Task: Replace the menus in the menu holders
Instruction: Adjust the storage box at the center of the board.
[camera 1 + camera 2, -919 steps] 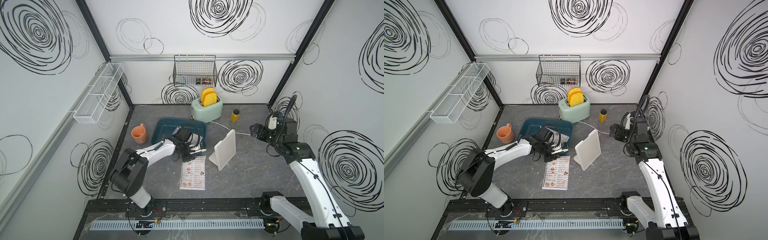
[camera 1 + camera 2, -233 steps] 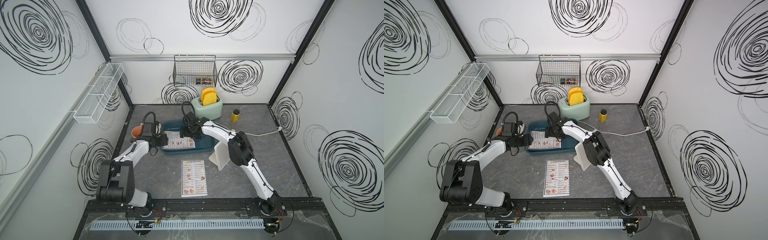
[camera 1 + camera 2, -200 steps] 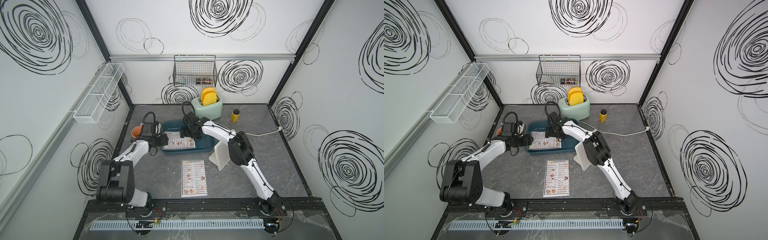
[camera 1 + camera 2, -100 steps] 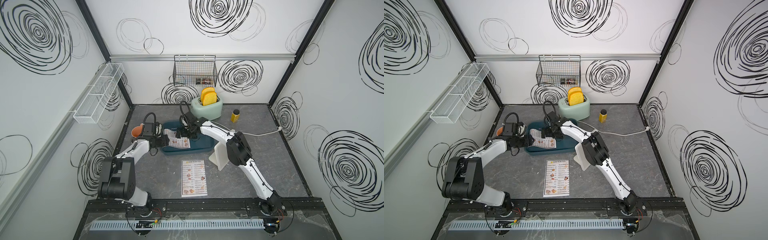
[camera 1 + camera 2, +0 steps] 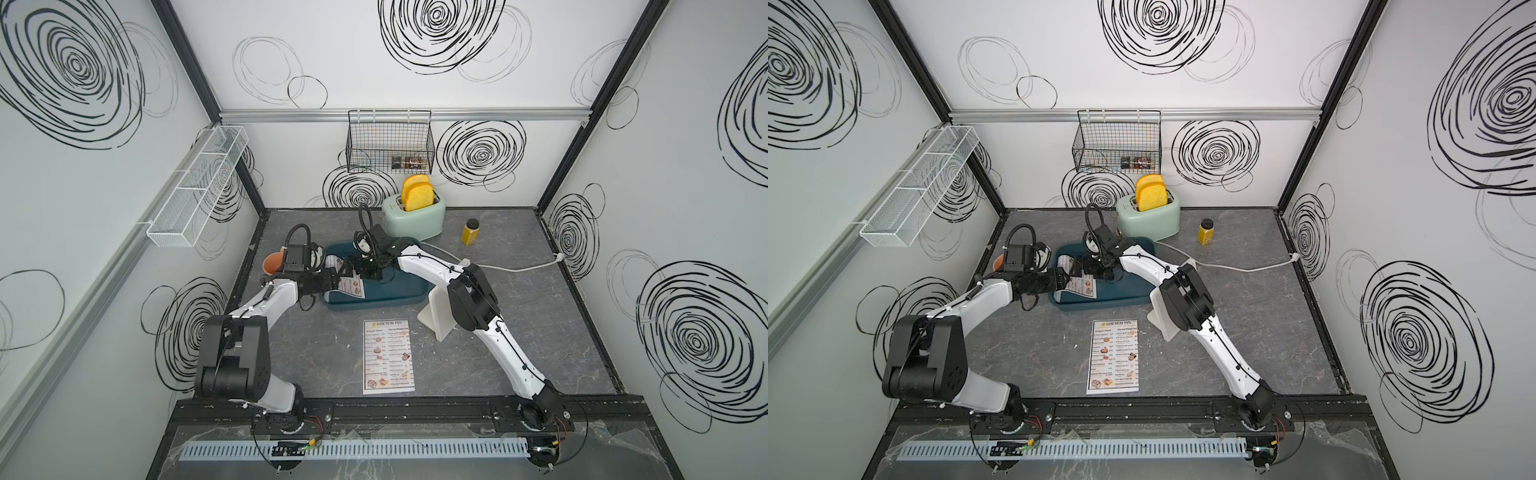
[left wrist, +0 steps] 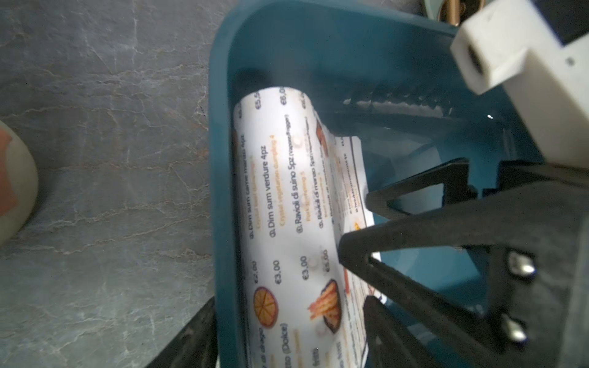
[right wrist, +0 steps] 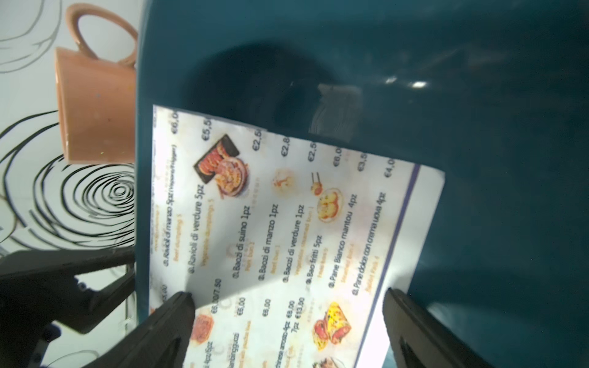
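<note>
Top views bright, even; wrist views blurred (glare on bin [image 7: 478, 95]).

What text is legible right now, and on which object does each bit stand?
"DIM SUM INN": heading of the flat white laminated menu on the grey tabletop; its item lines are too small.
"Dim sum verdure 4pz": curled white laminated menu in the teal plastic bin, left wrist view.
"Ravioli di suino 5pz": same menu.
"Baozi di manzo 1pz": same menu, right wrist view.
"Pane Bianco mantou 4pz": same menu.
Orange subtitles there: blurred.
</note>
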Motion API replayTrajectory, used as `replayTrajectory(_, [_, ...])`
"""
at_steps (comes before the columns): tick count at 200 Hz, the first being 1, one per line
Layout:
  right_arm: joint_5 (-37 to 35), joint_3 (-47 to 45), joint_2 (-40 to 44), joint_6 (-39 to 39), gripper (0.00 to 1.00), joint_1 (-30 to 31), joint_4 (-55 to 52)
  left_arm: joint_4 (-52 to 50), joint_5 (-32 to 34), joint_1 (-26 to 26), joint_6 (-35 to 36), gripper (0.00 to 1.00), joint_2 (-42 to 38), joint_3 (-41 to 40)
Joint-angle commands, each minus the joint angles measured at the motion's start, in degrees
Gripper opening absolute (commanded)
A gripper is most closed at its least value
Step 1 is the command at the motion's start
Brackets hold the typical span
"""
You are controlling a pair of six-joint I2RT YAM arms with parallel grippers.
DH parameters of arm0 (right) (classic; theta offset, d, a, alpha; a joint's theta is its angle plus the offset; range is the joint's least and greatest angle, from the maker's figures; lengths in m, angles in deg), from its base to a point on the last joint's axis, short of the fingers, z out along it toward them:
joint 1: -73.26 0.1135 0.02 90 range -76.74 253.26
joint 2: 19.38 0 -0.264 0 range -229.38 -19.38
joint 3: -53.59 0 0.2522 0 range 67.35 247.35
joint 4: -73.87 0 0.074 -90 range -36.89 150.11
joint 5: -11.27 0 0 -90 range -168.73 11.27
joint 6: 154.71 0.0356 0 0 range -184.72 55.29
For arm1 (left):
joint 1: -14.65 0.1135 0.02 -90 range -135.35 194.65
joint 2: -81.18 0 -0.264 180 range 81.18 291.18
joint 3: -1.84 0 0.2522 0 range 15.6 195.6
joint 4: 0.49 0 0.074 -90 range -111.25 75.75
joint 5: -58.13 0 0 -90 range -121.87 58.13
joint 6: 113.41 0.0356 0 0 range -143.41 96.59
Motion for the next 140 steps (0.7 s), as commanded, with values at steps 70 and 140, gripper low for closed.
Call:
replayTrajectory(70, [8.25,-5.13,-1.14,6.73,0.97,-0.62,4.54,-0.37,10.97,-2.95,4.37,0.74,-10.19,-0.92])
replayTrajectory(140, [8.93,-5.22,-1.07,6.93,0.97,-0.78,4.14,6.33,26.97,-17.93,39.32,0.67,-23.47,-14.67])
